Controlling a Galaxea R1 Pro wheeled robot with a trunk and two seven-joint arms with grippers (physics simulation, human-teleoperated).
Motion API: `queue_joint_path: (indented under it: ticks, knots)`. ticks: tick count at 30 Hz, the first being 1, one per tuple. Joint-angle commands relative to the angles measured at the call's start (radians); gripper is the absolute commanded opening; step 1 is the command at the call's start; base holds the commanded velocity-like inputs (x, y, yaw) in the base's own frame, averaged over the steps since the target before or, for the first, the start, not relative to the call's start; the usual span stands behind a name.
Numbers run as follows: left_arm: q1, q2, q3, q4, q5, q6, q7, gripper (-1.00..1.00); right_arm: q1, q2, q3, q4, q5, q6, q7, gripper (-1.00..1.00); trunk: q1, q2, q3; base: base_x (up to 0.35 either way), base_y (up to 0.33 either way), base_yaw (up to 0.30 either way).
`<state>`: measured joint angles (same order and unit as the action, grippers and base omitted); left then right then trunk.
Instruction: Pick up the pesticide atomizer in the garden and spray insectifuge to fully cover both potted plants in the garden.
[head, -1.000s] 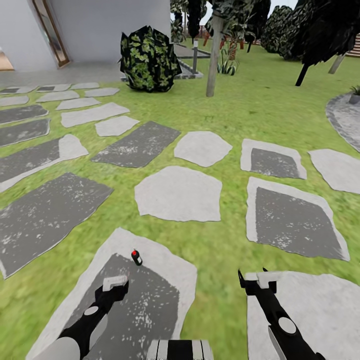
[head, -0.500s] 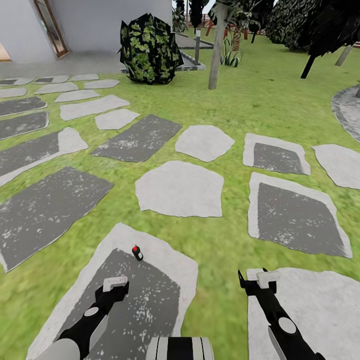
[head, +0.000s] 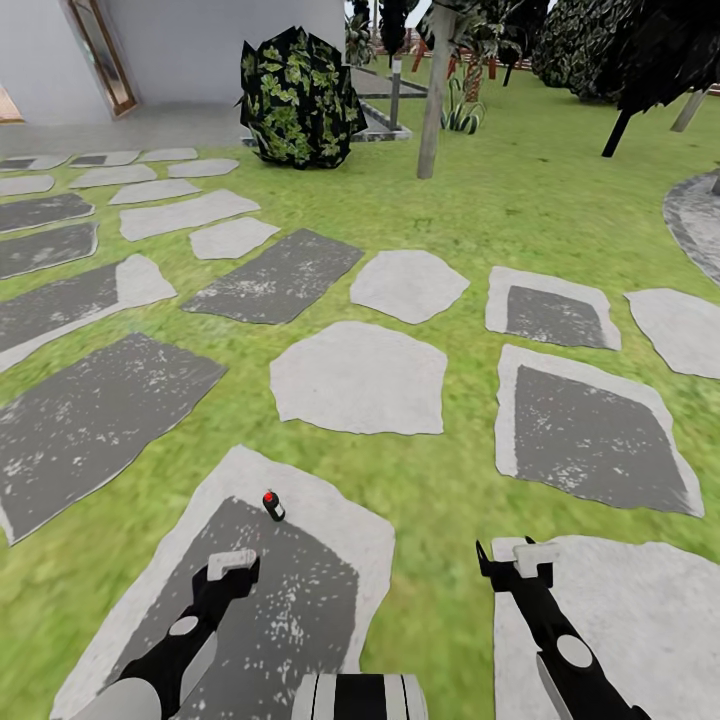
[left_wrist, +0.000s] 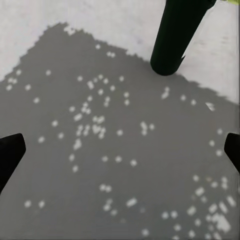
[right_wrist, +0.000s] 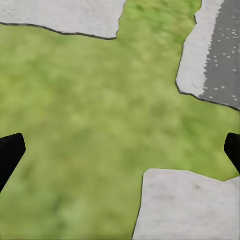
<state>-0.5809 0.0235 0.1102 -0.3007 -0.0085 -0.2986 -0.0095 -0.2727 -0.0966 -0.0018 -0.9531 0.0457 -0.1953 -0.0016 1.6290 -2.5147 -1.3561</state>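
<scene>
The pesticide atomizer (head: 272, 505), a small dark bottle with a red top, stands upright on a grey stepping stone (head: 300, 590). My left gripper (head: 232, 565) hovers just short of it, open and holding nothing. In the left wrist view the atomizer (left_wrist: 175, 37) rises as a dark cylinder beyond the open left gripper (left_wrist: 120, 150), well clear of the fingers. Over the grass by another stone my right gripper (head: 520, 560) is open and empty; the right wrist view shows the right gripper (right_wrist: 120, 150) above lawn. The potted plants are out of view.
Stepping stones (head: 360, 375) lie scattered across the lawn ahead. A leafy bush (head: 297, 95), a tree trunk (head: 435, 95) and a bollard lamp (head: 395, 92) stand at the back. The stone patio's edge (head: 695, 225) curves in at the right. A house wall (head: 200, 45) is at the back left.
The camera shifted a little between one second and half a second ago, so the whole picture moved. Since then nothing has visibly moved; both grippers stay open.
</scene>
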Motion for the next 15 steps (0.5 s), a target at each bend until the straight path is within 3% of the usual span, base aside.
queue_joint_path:
  ticks: [1,9,15]
  knots:
    - [-0.001,0.000,0.002,0.001,-0.003,-0.006,-0.001,1.00,0.000,0.000,0.000,0.001,0.005,-0.003,0.000,1.00,0.000,0.000,-0.001,0.000,-0.005,0.000]
    - [-0.002,-0.004,0.000,-0.007,-0.087,-0.014,-0.001,1.00,0.000,0.000,0.000,0.003,0.005,-0.003,0.000,1.00,0.000,0.000,-0.001,0.000,-0.001,-0.018]
    - [-0.002,-0.002,0.000,-0.008,-0.098,-0.016,-0.001,1.00,0.000,0.000,0.000,0.004,0.006,-0.003,0.000,1.00,0.000,0.000,-0.001,0.000,0.000,-0.219]
